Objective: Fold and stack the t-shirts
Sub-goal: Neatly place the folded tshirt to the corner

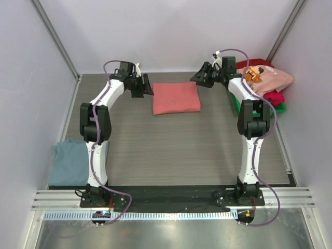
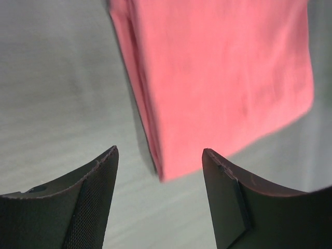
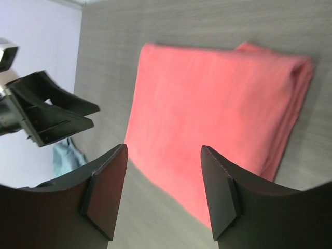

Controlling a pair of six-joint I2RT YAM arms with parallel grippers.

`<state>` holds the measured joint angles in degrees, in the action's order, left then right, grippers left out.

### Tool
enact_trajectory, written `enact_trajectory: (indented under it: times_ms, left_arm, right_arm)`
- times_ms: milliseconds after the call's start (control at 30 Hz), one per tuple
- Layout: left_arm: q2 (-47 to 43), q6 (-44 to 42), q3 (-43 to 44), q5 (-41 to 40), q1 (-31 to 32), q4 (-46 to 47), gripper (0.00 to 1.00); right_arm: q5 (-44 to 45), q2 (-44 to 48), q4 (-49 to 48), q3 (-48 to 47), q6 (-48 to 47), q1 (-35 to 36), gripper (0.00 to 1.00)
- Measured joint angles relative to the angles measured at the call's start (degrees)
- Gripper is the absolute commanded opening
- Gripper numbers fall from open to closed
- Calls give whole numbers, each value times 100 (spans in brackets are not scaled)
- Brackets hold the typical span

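Observation:
The salmon-red t-shirt (image 1: 176, 98) lies folded into a neat rectangle at the far middle of the table. It fills much of the left wrist view (image 2: 218, 72) and the right wrist view (image 3: 212, 124). My left gripper (image 1: 144, 86) hovers just left of it, open and empty. My right gripper (image 1: 203, 78) hovers at its far right corner, open and empty. The grey-blue t-shirt (image 1: 70, 161) lies folded flat at the table's left edge. The light pink t-shirt with orange print (image 1: 267, 78) lies on top of the crimson one (image 1: 274, 97) at the right.
A green plastic bin (image 1: 280, 108) under the pink and crimson shirts stands at the far right. Metal frame posts rise at both back corners. The left gripper shows in the right wrist view (image 3: 46, 111).

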<state>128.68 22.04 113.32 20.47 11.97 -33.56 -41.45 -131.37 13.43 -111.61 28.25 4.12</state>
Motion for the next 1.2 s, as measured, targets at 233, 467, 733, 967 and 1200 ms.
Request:
enact_trajectory:
  times_ms: [233, 467, 733, 967, 1200]
  left_arm:
    - [-37, 472, -1078, 984, -72, 120, 66]
    - [511, 837, -671, 1241, -131, 358, 72]
    - [1097, 1209, -111, 1729, -133, 907, 58]
    - [1550, 1659, 42, 2328, -116, 1585, 29]
    - [1801, 1912, 79, 2769, -122, 2048, 0]
  right_arm:
    - [-238, 181, 63, 876, -118, 55, 59]
    - [-160, -234, 328, 837, -485, 68, 58]
    - [-81, -531, 476, 586, -680, 68, 58]
    - [-44, -566, 531, 511, -791, 96, 58]
    - [-39, -544, 549, 514, -909, 118, 58]
